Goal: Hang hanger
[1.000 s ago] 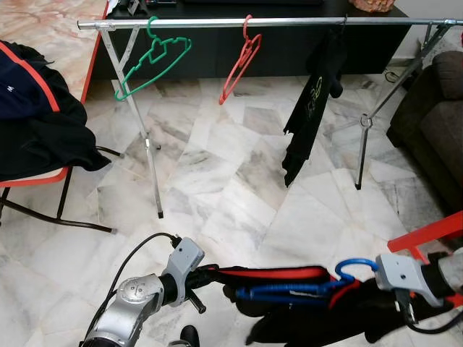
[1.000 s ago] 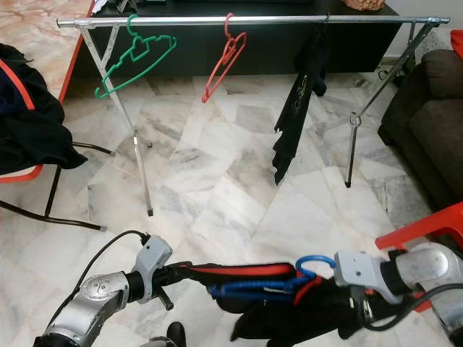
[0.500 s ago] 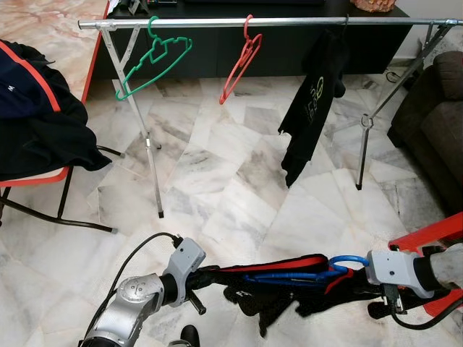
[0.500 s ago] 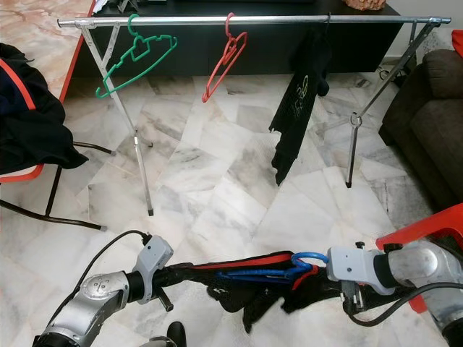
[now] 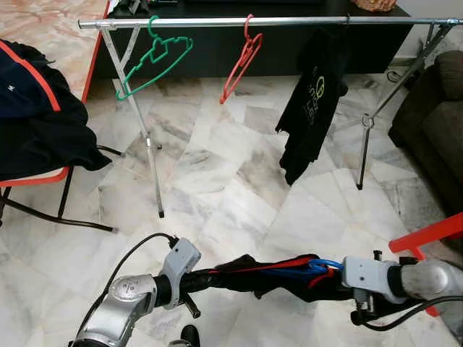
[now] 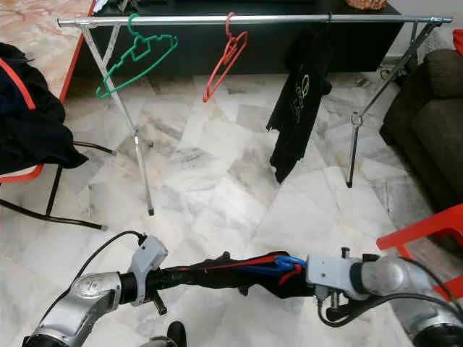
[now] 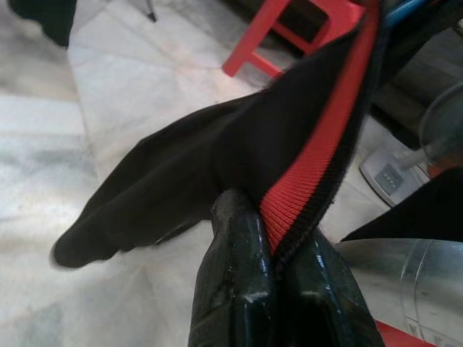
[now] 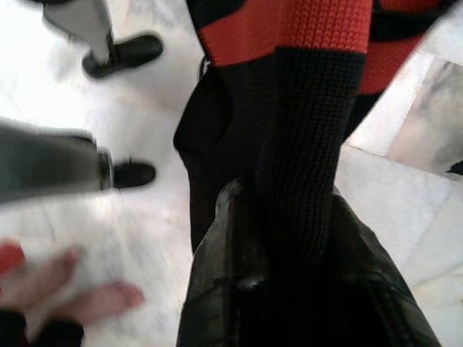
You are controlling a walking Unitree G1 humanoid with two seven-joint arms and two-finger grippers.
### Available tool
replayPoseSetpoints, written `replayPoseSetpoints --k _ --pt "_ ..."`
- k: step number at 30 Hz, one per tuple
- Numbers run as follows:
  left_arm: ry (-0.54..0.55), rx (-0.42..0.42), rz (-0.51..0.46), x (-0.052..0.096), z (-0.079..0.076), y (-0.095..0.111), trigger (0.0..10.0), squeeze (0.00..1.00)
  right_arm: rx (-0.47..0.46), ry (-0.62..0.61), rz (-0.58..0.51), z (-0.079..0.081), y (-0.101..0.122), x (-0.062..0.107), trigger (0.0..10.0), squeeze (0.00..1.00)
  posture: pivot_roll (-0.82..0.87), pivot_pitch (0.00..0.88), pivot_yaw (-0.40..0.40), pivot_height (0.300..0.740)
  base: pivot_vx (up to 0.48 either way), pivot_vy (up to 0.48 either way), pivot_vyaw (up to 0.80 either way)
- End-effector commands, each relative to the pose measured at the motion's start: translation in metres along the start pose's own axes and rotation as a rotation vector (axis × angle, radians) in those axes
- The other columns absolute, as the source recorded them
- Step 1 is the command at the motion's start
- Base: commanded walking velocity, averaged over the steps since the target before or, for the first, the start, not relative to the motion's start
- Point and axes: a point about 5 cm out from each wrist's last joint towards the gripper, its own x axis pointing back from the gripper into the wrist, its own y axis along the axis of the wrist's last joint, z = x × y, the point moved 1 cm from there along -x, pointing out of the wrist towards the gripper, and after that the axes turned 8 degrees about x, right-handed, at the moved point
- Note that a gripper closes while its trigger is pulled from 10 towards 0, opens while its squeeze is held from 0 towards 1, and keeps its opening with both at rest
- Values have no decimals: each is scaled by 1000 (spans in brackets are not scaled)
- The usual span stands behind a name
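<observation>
I'm looking down on a white-grey marble tile floor [image 5: 239, 181], evenly lit. A metal clothes rail [image 5: 289, 22] spans the back on splayed legs — behind it a long black cabinet [image 5: 217, 50]. Dark brown sofa [image 5: 434, 123] far right, red chair [image 5: 427, 238] nr it. Left: red-framed chair [image 5: 43, 181] piled w/ dark clothes [image 5: 36, 116].

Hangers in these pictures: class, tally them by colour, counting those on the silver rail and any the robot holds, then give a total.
Green plastic hanger, on the rail: 1
Red plastic hanger, on the rail: 1
Blue plastic hanger, inside the black-and-red garment held between both end effectors: 1
Dark hanger, holding the black shirt on the rail: 1
Total: 4
</observation>
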Motion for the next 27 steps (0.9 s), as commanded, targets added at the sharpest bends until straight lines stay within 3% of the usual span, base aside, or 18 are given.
replayPoseSetpoints --k 1,4,6,9,12,15,18,19,20,21,22,23,24,25,27 --pt "-47 11 -6 0 -8 3 0 0 -75 -1 -5 11 -2 -10 0 0 -31 266 -51 740 0 0 0" --pt "-114 8 -48 -2 -19 18 0 0 -117 -30 -39 16 10 -27 0 0 -21 266 -53 740 0 0 0" --pt "-122 7 -52 -2 -20 19 0 0 -120 -35 -40 16 11 -29 0 0 -21 266 -53 740 0 0 0" --pt "-217 2 -69 -3 -40 31 0 0 -208 -114 -74 13 22 -43 0 0 -10 266 -51 740 0 0 0" --pt "-267 -16 -26 -1 -49 28 0 0 -246 -188 -62 7 25 -49 0 0 -7 266 -50 740 0 0 0" --pt "-319 -29 10 4 -60 26 0 0 -351 -308 -52 -7 28 -52 0 0 -5 265 -48 740 0 0 0" --pt "-339 -32 19 5 -64 27 0 0 -387 -323 -76 -9 32 -54 0 0 3 264 -49 740 0 0 0" --pt "-379 -54 37 6 -74 29 0 0 -440 -324 -163 -10 45 -59 0 0 13 261 -49 740 0 0 0" --pt "-379 -54 37 6 -74 29 0 0 -440 -324 -163 -10 45 -59 0 0 13 261 -49 740 0 0 0" --pt "-391 -71 51 5 -79 31 1529 0 -487 -339 -222 -14 53 -61 0 0 13 261 -46 740 0 0 0" --pt "-389 -78 55 5 -79 31 1529 0 -506 -347 -235 -16 55 -61 0 0 13 261 -46 740 0 0 0" --pt "-372 -88 51 4 -79 33 9804 0 -518 -350 -272 -21 62 -61 0 0 9 260 -44 740 0 0 0" --pt "-359 -95 46 2 -78 35 10000 59 -522 -352 -314 -26 70 -59 0 0 9 260 -44 740 0 0 0" --pt "-353 -103 40 2 -77 36 10000 1000 -521 -351 -325 -28 73 -59 0 0 8 258 -44 740 0 0 0" --pt "-332 -115 34 1 -73 38 10000 1000 -500 -348 -335 -31 76 -59 0 0 5 259 -42 740 0 0 0"
